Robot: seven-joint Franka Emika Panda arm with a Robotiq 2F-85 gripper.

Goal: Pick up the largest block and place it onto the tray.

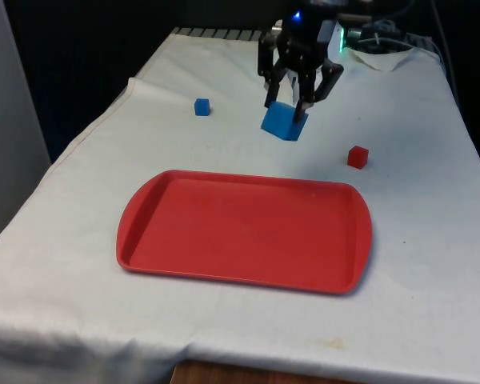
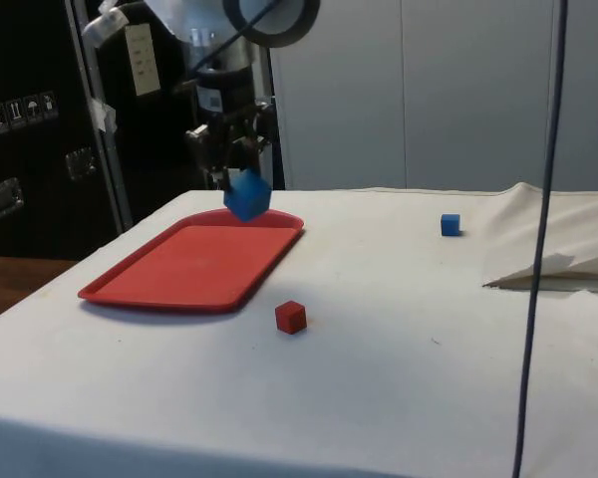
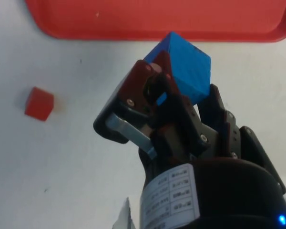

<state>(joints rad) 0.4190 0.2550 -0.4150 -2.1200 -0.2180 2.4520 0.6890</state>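
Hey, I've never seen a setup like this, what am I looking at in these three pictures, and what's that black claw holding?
It's a robot arm working at a cloth-covered table. One picture looks across the table, one is taken from its side, and one comes from a camera on the arm's wrist. The black claw is its pincer, shut on a big blue block that it holds tilted, lifted above the cloth just short of the red tray. A small blue block and a small red block lie apart on the cloth.
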